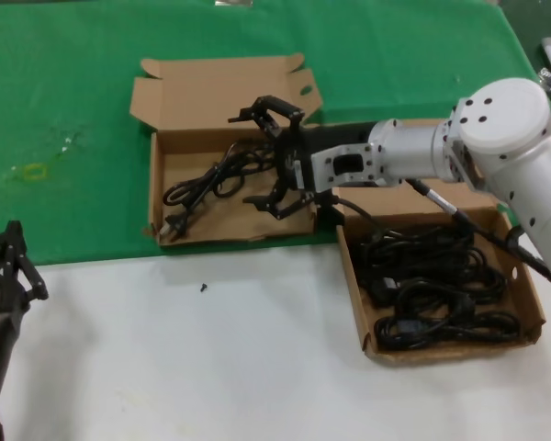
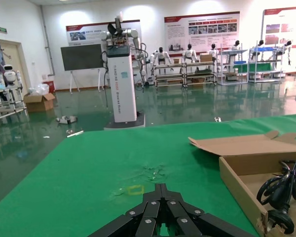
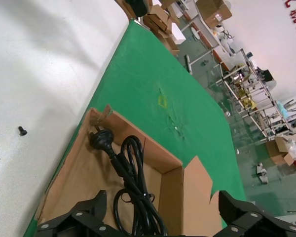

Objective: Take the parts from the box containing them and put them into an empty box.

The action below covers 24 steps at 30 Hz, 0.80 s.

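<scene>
Two brown cardboard boxes stand side by side. The right-hand box [image 1: 354, 285], on the white table, holds several coiled black cords [image 1: 432, 276]. In the left-hand box [image 1: 156, 184], on the green cloth with its lid [image 1: 220, 87] folded back, lies one cord [image 1: 211, 179]. My right gripper [image 1: 248, 158] hovers open over that box's right part, with nothing between its fingers. The right wrist view shows the cord [image 3: 130, 168] and its plug [image 3: 102, 138] on the box floor below the right gripper [image 3: 161, 197]. My left gripper [image 1: 16, 230] is parked at the lower left, shut [image 2: 161, 186].
A small black screw [image 1: 203, 288] lies on the white table in front of the left-hand box. The green cloth [image 1: 64, 110] covers the far half of the table. The left wrist view shows the box's near wall [image 2: 237, 182] and the cord's plug [image 2: 281, 219].
</scene>
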Tool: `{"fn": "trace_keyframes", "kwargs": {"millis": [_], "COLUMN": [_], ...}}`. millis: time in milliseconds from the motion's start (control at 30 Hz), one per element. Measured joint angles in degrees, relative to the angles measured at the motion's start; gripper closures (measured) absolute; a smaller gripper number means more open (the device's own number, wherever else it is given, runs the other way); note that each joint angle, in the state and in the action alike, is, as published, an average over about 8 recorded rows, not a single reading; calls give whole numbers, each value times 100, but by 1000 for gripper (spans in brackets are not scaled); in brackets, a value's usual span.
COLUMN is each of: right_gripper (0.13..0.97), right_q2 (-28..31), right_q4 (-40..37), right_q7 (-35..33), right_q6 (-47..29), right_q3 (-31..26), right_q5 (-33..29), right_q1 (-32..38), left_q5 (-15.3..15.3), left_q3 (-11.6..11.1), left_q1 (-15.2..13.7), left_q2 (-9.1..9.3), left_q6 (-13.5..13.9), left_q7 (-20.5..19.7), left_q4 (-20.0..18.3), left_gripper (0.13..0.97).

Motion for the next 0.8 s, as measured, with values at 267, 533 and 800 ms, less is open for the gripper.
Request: {"fn": "trace_keyframes", "kwargs": {"millis": [267, 533, 800], "right_gripper": [265, 174, 137], "right_q2": [40, 52, 86], "right_q4": [99, 276, 743], "right_q7": [65, 222, 646], "right_q6": [-12, 155, 603], "right_q3": [-13, 72, 298], "right_q5": [-11, 47, 203], "right_q1": [-31, -240, -786], "left_q5": [0, 0, 0], "left_q3": [0, 0, 0], "left_q1": [0, 0, 0], "left_q2": [0, 0, 0], "left_q6": [0, 0, 0], "left_q7": [0, 0, 0], "left_q4": [0, 0, 0], "left_gripper": [942, 888, 843]}}
